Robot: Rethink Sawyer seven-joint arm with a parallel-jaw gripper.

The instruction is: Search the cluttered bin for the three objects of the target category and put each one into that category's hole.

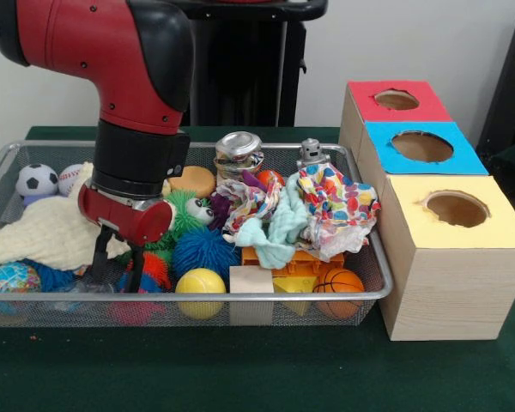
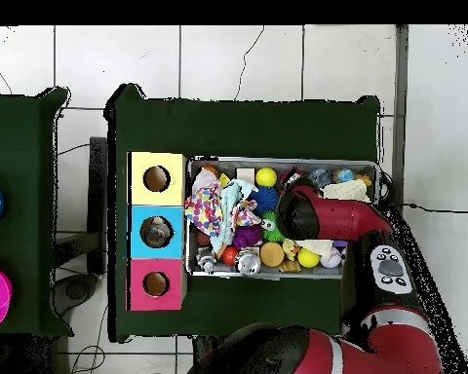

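From the front, the gripper [image 1: 120, 262] hangs low in the wire bin [image 1: 373, 287], fingers fully apart and empty, left of the yellow ball [image 1: 200, 284]. It should descend straight and avoid the cream cloth [image 1: 51, 232].

From overhead, the arm hides the gripper, but the three holes in the boxes [image 2: 156, 232] show fully.

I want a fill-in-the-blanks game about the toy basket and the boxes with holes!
1. The wooden box with the yellow top stands next to the one with the ____ top.
2. The small black-and-white ball in the wire mesh basket looks like a ____ ball.
3. The robot's hand reaches down inside the ____.

Missing words: blue; soccer; basket
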